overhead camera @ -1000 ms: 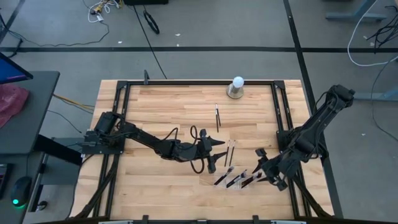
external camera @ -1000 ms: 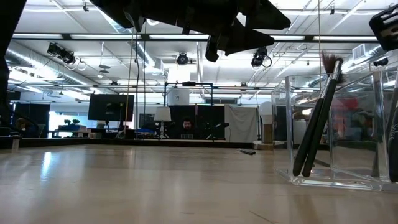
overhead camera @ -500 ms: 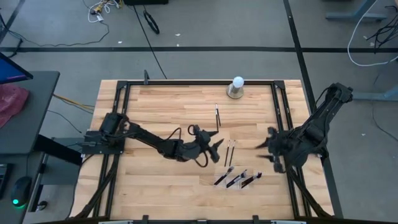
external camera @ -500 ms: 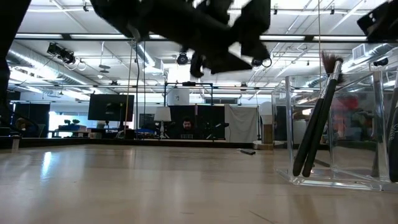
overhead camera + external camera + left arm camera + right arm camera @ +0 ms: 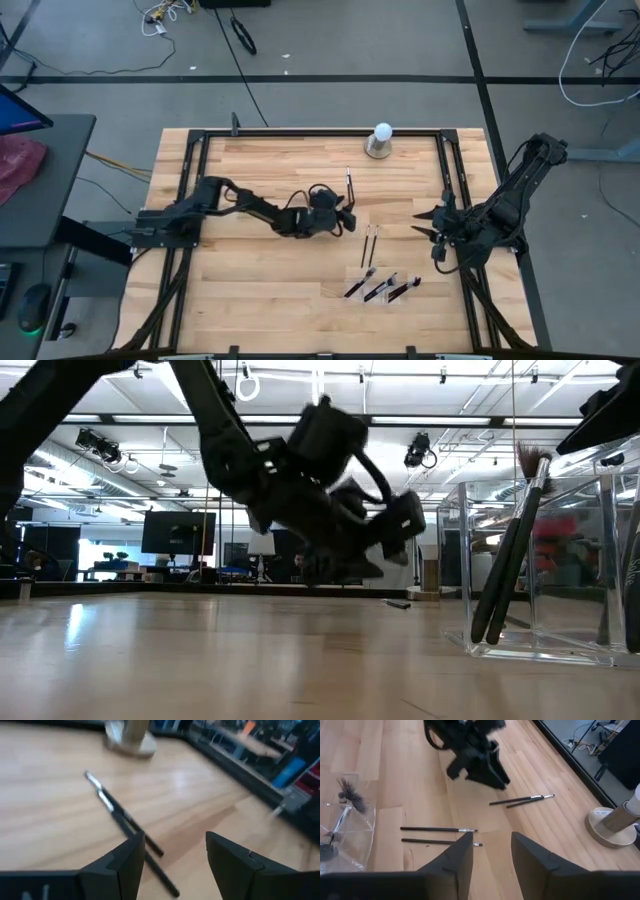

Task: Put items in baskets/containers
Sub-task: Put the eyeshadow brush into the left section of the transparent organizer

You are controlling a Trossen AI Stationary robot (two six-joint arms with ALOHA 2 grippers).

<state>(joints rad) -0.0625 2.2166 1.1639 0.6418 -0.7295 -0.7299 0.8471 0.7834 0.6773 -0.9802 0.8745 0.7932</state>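
The clear tray (image 5: 382, 287) sits at the near edge of the table with several brushes (image 5: 366, 285) leaning in it, bristles up. In the low view it stands at the right, brush handles (image 5: 508, 575) slanting against its wall. It lies nearer than both pincers, a little closer to the right one.

The right pincer (image 5: 428, 232) hangs over the table's right side, its fingers (image 5: 455, 856) parted and holding nothing. Just ahead of it two brushes (image 5: 437, 835) lie side by side on the wood, close to the tray.

The left pincer (image 5: 345, 217) is out near the table's middle, low over the boards, fingers (image 5: 131, 857) spread with nothing between them. Another pair of brushes (image 5: 125, 822) lies right in front of its tips, close together.

Farthest back, a white ball on a grey base (image 5: 380, 141) stands at the far edge.
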